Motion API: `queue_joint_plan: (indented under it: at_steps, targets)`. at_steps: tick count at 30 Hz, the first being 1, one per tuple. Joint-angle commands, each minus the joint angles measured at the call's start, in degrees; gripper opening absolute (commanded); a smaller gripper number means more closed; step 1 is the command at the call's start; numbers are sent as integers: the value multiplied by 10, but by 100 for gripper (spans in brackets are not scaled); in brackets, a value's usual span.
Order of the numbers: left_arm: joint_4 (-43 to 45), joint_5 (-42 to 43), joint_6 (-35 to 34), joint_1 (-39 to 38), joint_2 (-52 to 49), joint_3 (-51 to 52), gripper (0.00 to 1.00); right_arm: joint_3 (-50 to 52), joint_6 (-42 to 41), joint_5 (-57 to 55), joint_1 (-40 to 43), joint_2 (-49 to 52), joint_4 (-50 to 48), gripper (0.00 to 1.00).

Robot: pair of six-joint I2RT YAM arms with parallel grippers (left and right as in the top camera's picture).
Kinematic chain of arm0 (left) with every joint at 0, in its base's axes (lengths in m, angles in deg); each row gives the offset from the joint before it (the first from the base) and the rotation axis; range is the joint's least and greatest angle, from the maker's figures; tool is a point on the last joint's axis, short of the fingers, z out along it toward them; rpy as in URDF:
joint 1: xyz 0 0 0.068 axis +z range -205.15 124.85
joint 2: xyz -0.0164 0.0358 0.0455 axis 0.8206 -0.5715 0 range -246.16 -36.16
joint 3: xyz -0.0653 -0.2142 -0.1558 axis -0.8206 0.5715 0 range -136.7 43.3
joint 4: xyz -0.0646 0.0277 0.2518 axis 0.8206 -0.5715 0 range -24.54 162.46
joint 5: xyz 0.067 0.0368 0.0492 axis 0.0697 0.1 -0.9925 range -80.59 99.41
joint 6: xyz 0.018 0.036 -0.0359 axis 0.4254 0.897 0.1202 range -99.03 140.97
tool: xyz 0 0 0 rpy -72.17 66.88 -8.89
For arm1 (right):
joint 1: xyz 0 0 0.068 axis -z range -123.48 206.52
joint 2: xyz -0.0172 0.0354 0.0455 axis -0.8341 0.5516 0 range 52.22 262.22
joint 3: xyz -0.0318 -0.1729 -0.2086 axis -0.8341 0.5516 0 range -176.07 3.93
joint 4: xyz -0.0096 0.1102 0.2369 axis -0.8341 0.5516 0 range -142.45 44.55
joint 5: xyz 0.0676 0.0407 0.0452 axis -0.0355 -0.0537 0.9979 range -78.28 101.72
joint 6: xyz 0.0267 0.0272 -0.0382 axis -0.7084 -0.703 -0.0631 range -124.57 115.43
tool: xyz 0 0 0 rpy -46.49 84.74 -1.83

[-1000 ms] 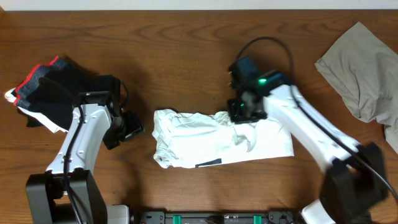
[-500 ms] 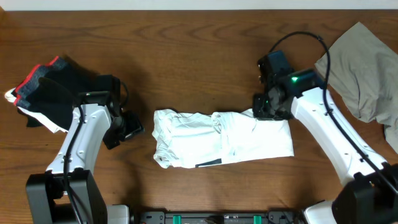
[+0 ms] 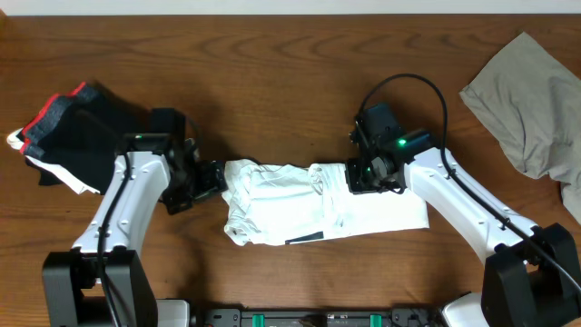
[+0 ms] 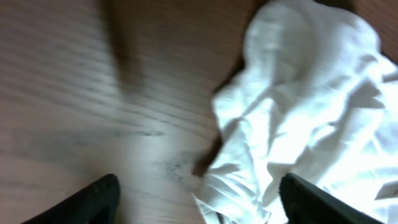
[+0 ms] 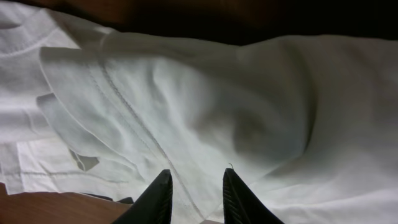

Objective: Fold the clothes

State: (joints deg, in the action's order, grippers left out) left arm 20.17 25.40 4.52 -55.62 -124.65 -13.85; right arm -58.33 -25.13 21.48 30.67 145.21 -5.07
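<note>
Right pincer (image 5: 198, 174): jaws narrowly parted, nothing visibly pinched, white shirt (image 3: 309, 213) directly beneath and ahead. Left pincer (image 4: 198, 180): jaws wide, the shirt's crumpled end just ahead to its right on the desk (image 3: 272, 82). Judged step: tidying the half-folded shirt. Next, each must grip an end. The grey garment (image 3: 531, 100) lies well beyond.

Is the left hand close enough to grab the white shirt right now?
Not yet. The left hand is still above the table near the crumpled left edge of the white shirt. Its fingers are spread wide open, and the shirt's crumpled end lies just ahead to their right. Nothing seems to block it.
</note>
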Motion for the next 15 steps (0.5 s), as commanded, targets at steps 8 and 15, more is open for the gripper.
queue_joint_plan:
  at_steps: [8,15]
  targets:
    - [56,94,25,-20,-29,29,90,2,-2,8,1,4,2,26]
    - [99,139,40,-20,-51,62,90,2,-2,8,1,4,2,26]
